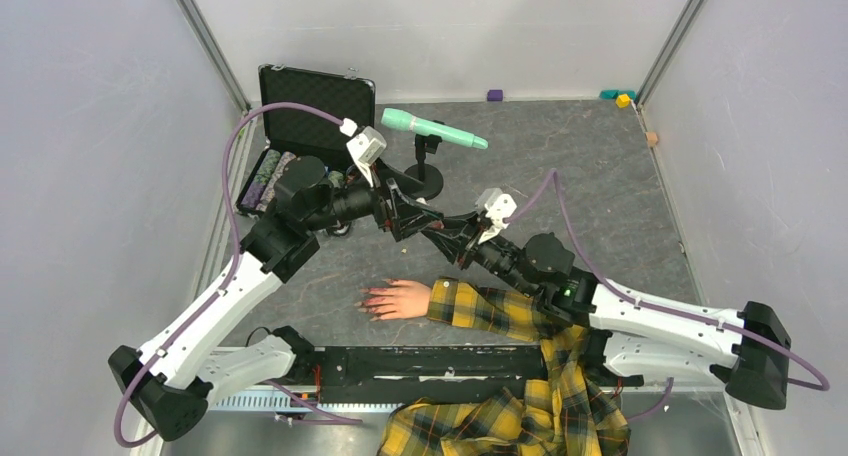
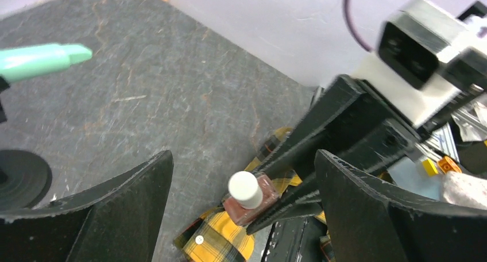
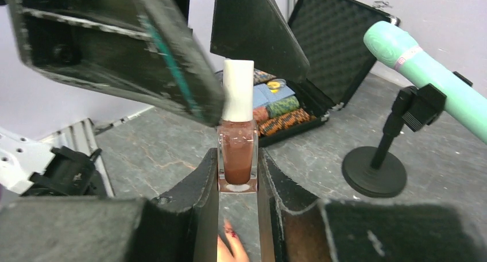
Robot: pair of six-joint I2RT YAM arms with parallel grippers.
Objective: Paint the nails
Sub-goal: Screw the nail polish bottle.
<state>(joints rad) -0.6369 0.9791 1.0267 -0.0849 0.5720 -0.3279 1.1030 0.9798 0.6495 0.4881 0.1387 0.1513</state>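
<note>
**Nails (image 1: 368,302): red-pink, on mannequin hand (image 1: 402,298), lying nails-up on table (image 1: 600,186), near front edge, approx. centre.**
Yellow plaid sleeve (image 1: 490,311) runs right from wrist. Polish bottle (image 3: 237,153), brownish, white cap on, upright, held off table behind hand. R gripper (image 3: 238,173) clamped on the glass body. L gripper (image 2: 244,158) spread wide, fingers flanking the cap, with a gap each side in left wrist view. Further back: mint-green mic (image 1: 432,128) on black stand and open black foam-lined case (image 1: 315,101) at rear L.
</note>
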